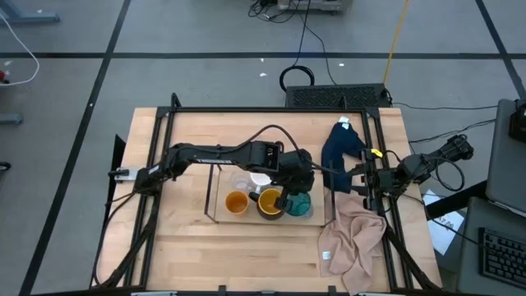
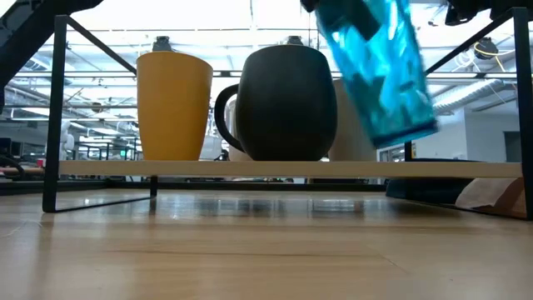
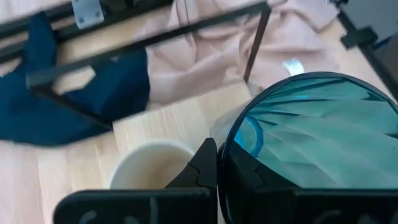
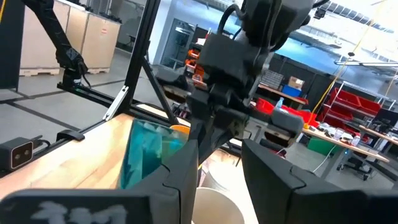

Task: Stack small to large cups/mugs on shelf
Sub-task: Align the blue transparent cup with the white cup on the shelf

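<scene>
Teal patterned cup (image 2: 379, 71) hangs tilted above the right end of the low light-wood shelf with thin black wire frame (image 2: 283, 169), clear of the board, pinched at its rim by my left gripper (image 1: 289, 196), whose fingers are closed tight on the wall, one finger (image 3: 205, 168) outside the rim in the left wrist view. From the shelf centre, the cup sits at about 3 o'clock in the overhead view. On the board stand a small orange cup (image 2: 173, 107) at 9 o'clock, a dark round mug with yellow inside (image 2: 283, 104) at centre, and pale vessels behind it that I cannot separate. I judge the teal cup rigid, smooth and possibly slippery; a rim pinch lets it swing, as the tilt suggests, so lower slowly and set the base flat before release. My right gripper (image 4: 221, 168) waits at the table's right edge, fingers partly apart, holding nothing. Blue cloth (image 1: 341, 144) and beige cloth (image 1: 353, 238) lie right of the shelf.
</scene>
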